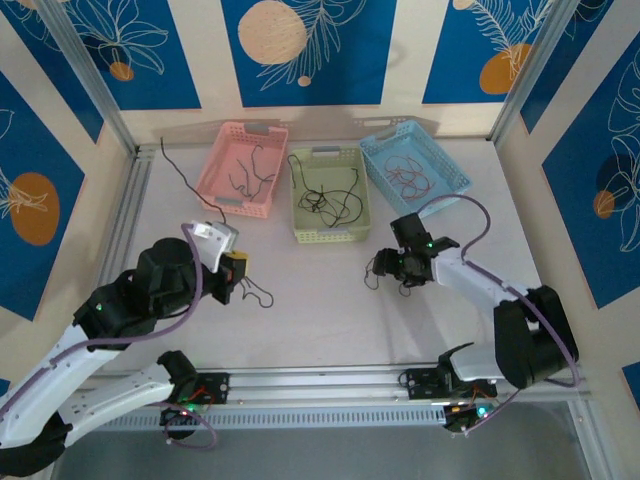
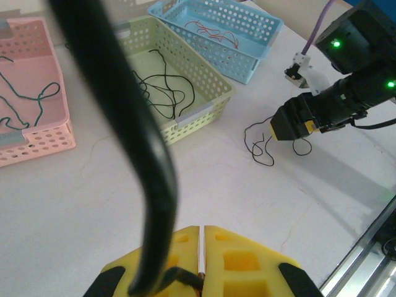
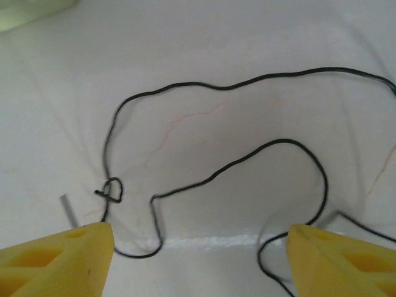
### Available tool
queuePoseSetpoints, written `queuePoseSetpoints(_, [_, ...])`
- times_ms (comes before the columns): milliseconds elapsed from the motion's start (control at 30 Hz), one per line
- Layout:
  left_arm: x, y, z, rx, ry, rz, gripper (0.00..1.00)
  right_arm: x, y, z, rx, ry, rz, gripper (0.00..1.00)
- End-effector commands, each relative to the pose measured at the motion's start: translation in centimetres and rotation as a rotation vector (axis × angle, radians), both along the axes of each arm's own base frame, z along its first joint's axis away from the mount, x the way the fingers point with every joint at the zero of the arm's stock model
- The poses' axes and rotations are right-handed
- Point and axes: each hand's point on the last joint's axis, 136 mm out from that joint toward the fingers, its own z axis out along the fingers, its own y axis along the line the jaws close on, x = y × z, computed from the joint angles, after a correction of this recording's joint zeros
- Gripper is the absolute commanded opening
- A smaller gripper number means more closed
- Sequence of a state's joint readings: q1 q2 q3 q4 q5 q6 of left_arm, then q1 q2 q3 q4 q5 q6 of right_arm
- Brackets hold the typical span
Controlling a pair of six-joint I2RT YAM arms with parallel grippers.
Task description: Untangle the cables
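Observation:
My left gripper (image 1: 238, 272) is shut on a black cable (image 2: 148, 161) that rises from between its yellow jaws (image 2: 202, 230) as a thick blurred strand; its loose end (image 1: 260, 294) hangs in the air just right of the gripper. My right gripper (image 1: 385, 268) stands open, low over another black cable (image 3: 216, 167) lying in loops on the table, with a small knot (image 3: 112, 189) near the left fingertip (image 3: 62, 250). That cable passes between and under both fingers without being gripped. From the left wrist view, the right gripper (image 2: 278, 127) sits right over that cable (image 2: 263, 147).
Three baskets stand at the back: a pink basket (image 1: 235, 206) with dark teal cables, a green basket (image 1: 330, 236) with black cables, a blue basket (image 1: 452, 156) with reddish cables. The black cable (image 1: 180, 170) in my left gripper sticks up left of the pink basket. A metal rail (image 1: 320, 385) runs along the near edge.

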State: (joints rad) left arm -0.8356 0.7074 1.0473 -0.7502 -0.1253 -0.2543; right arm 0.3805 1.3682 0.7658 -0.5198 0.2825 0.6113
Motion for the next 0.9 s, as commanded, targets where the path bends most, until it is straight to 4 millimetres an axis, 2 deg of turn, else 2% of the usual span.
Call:
queuePoseSetpoints(0, [-0.1,0.5,-0.5,0.021,-0.004,0.004,0.0,0.3,-1.9,-0.4,-0.119,0.045,-0.054,0.75])
queuePoseSetpoints(300, [-0.3,0.6,-0.9,0.027,-0.003,-0.001,0.0,0.8,-3.4,-2.2,-0.182,0.158,-0.119,0.76])
queuePoseSetpoints(400, [-0.5,0.7,-1.0,0.026,-0.003,-0.004,0.0,1.1,-3.3,-2.0,-0.164,0.148,-0.113,0.76])
queuePoseSetpoints(600, [-0.6,0.7,-1.7,0.039,0.002,-0.011,0.0,1.7,-5.7,-1.7,-0.181,0.15,-0.169,0.79])
queuePoseSetpoints(867, [-0.6,0.5,-3.0,0.053,0.018,-0.019,0.0,1.9,-7.6,-0.4,-0.144,0.122,-0.239,0.82])
